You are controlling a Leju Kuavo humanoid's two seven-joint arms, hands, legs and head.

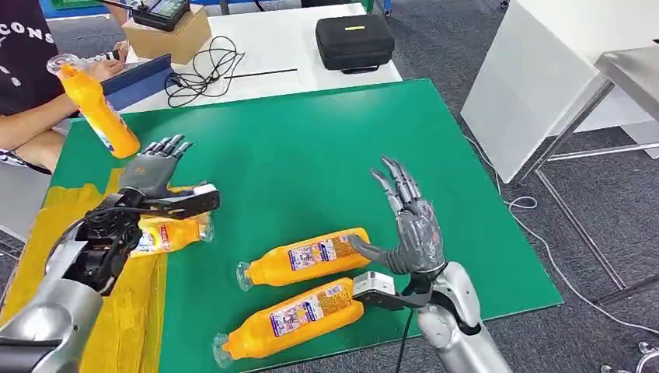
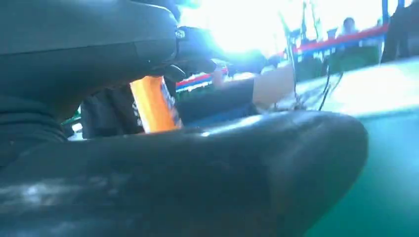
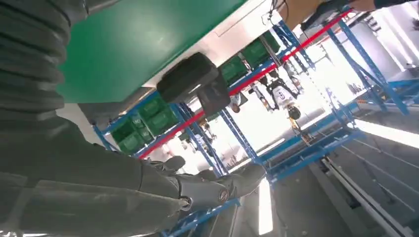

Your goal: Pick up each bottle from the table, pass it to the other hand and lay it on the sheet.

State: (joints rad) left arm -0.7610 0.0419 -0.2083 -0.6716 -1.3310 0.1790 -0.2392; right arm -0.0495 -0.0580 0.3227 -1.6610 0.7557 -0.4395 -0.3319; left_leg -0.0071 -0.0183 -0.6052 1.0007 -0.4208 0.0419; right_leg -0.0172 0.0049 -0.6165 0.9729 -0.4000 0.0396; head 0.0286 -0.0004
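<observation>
Behind green mat (image 1: pixel 311 140): cables (image 1: pixel 203 70), black case (image 1: pixel 355 40) (closed) | both hands (image 1: pixel 408 225) spread, empty

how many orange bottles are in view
4: two orange bottles on the green mat, one under the left hand on the yellow sheet, one standing at the mat's far left corner.

Four orange bottles (image 1: pixel 307 257) — one yellow sheet (image 1: pixel 124 326) — one black case (image 1: pixel 355 40).
</observation>
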